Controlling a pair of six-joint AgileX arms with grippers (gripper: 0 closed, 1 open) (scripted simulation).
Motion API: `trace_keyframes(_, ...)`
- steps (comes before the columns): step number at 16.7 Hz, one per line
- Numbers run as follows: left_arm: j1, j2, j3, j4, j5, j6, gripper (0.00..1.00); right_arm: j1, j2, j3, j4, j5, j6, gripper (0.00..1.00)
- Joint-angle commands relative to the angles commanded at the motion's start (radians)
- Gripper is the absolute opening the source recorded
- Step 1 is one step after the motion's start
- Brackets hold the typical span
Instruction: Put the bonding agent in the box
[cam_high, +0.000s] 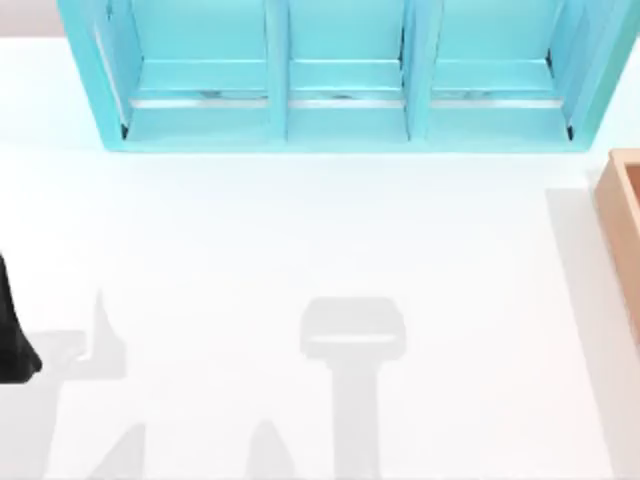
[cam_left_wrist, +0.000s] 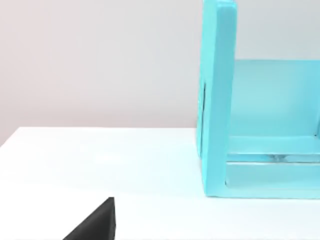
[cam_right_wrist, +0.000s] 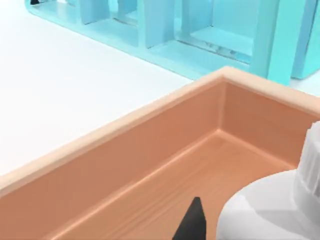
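Right gripper's dark fingers beside unlabelled white bonding agent inside box.

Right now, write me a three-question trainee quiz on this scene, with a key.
1. True or false: the teal shelf unit has three bays.
2. At which side of the table, in the top view, does the box stand?
A. left
B. right
C. centre
3. Fill in: in the right wrist view, the white bottle shows above the floor of the ____.

Key:
1. True.
2. B. Its tan wall shows at the right edge of the table; the left arm sits at the left edge.
3. Box. The bottle shows large and close, with the box's wooden floor and inner walls behind it.
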Motion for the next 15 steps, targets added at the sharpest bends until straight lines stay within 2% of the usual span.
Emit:
trace_keyframes(7, 0.0, 0.0, 0.0, 0.0, 0.0, 0.0, 1.0, 0.01, -0.005, -0.02, 0.035, -0.004, 0.037, 0.0)
trace_keyframes(11, 0.0, 0.0, 0.0, 0.0, 0.0, 0.0, 1.0, 0.059, -0.022, -0.101, 0.186, -0.01, 0.214, 0.0)
trace_keyframes(15, 0.0, 0.0, 0.0, 0.0, 0.0, 0.0, 1.0, 0.109, -0.059, -0.162, 0.448, -0.033, 0.448, 0.0)
